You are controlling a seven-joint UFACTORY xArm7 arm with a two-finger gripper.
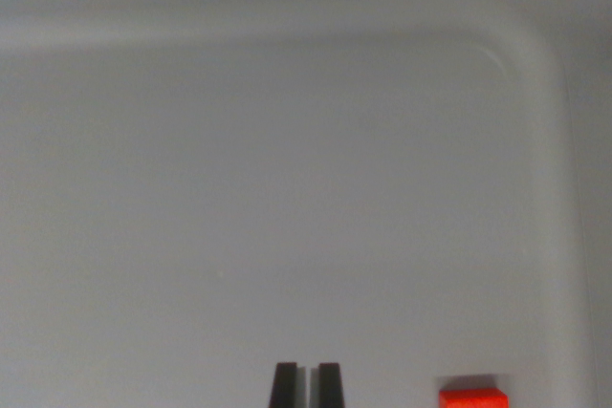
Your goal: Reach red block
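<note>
Grey tray (287,188); red block (472,397) long axis sideways; fingers (284,385) nearly together, apart from block.

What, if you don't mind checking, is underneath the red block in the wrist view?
The red block rests on the pale grey tray floor, right of the gripper. Its lower part is cut off by the frame, so the contact itself is hidden.

1. Beneath me lies a pale grey tray floor (287,198), smooth and evenly lit.
2. Its raised rim (535,54) curves round the wrist view's upper right corner.
</note>
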